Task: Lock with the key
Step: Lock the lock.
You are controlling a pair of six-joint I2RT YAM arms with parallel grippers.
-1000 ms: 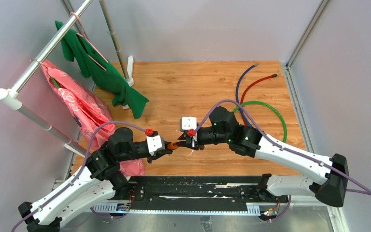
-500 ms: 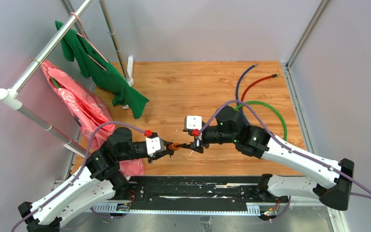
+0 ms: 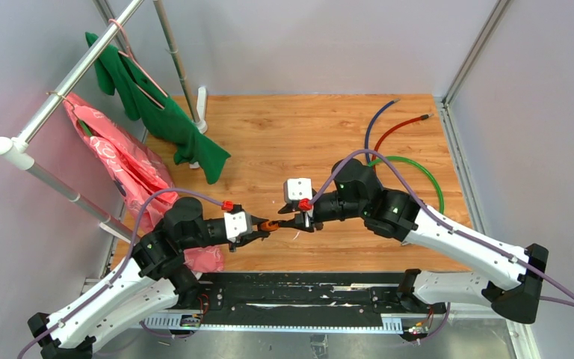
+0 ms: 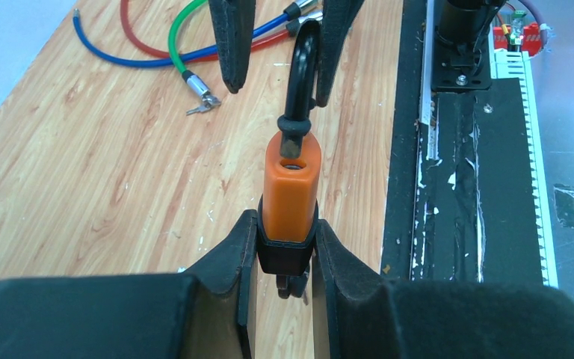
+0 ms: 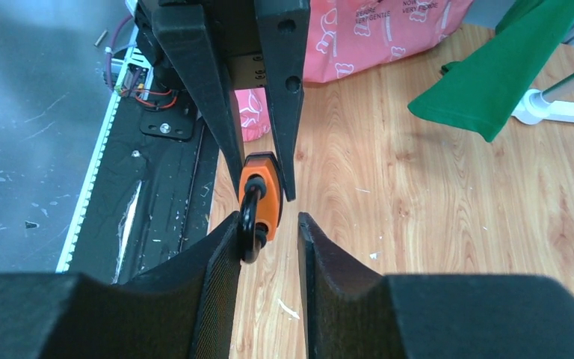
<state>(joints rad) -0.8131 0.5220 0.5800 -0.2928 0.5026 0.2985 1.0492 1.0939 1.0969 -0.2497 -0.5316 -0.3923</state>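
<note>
Padlock (image 4: 291, 187) is held off the table (image 3: 306, 134), over its near edge, mid-width. Left gripper (image 4: 285, 230) pinches the orange body on its flat sides, with the shackle (image 4: 303, 67) pointing at the right gripper (image 5: 267, 224). Right jaws stand apart astride the shackle; one finger touches it, the other does not. A dark piece shows below the body, maybe the key: cannot tell.

Judgement: small, rigid, dense for its size. Cover likely slick; the round shackle would roll between flat pads. Best hold is the body sides; press the shackle straight along its legs.
</note>
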